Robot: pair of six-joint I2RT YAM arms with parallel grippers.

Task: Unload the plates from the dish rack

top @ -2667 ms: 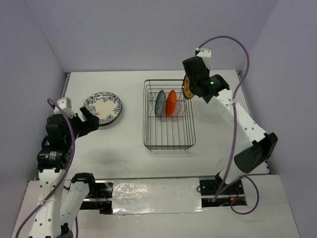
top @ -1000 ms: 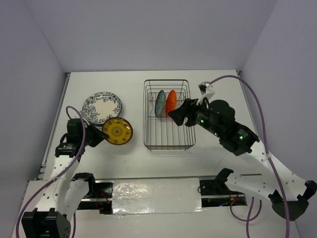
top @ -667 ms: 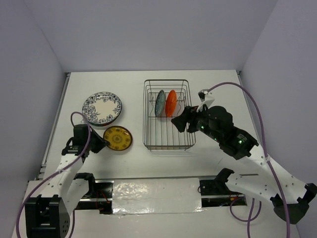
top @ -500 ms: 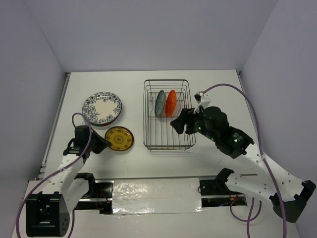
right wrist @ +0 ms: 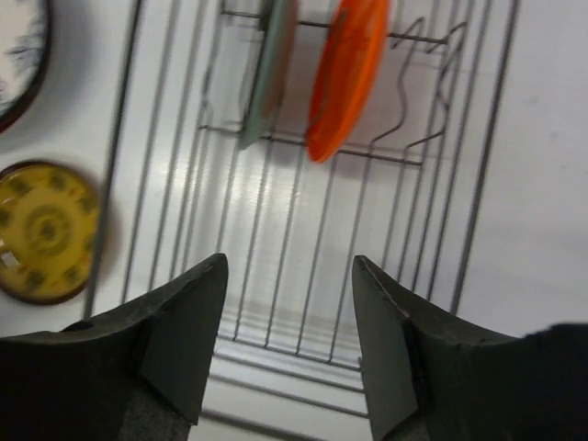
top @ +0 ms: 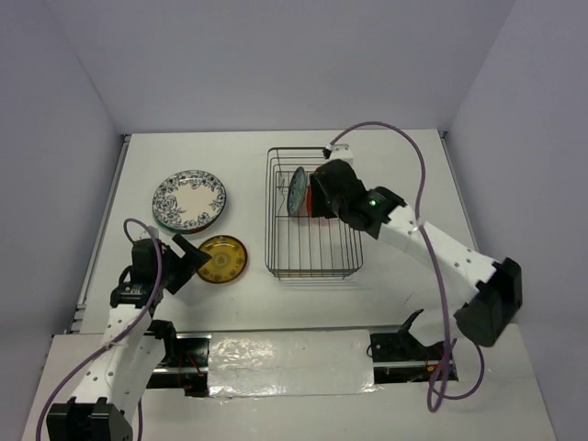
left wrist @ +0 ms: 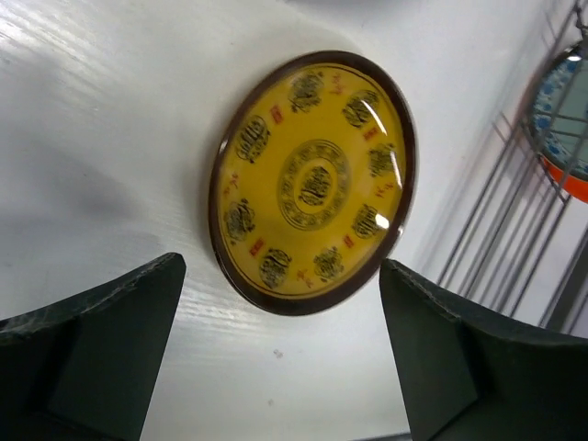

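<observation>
The dark wire dish rack (top: 312, 241) holds two upright plates: a teal one (top: 296, 190) (right wrist: 271, 69) and a red-orange one (right wrist: 349, 78). My right gripper (right wrist: 289, 266) hovers open above the rack floor, just short of these two plates, with nothing between its fingers (right wrist: 184, 331). In the top view its head (top: 329, 188) covers most of the red-orange plate. A yellow patterned plate (top: 223, 259) (left wrist: 312, 182) lies flat on the table left of the rack. My left gripper (top: 184, 253) (left wrist: 280, 268) stands wide open just left of it, not touching.
A white plate with a dark-blue floral rim (top: 190, 199) lies flat behind the yellow one, at the left of the table. The rack's side wires (left wrist: 514, 230) rise just right of the yellow plate. The right arm's cable (top: 404, 138) loops over the table's back right.
My left gripper has set the yellow plate flat on the table and opened wide. My right arm has swung back over the rack towards the standing plates.
</observation>
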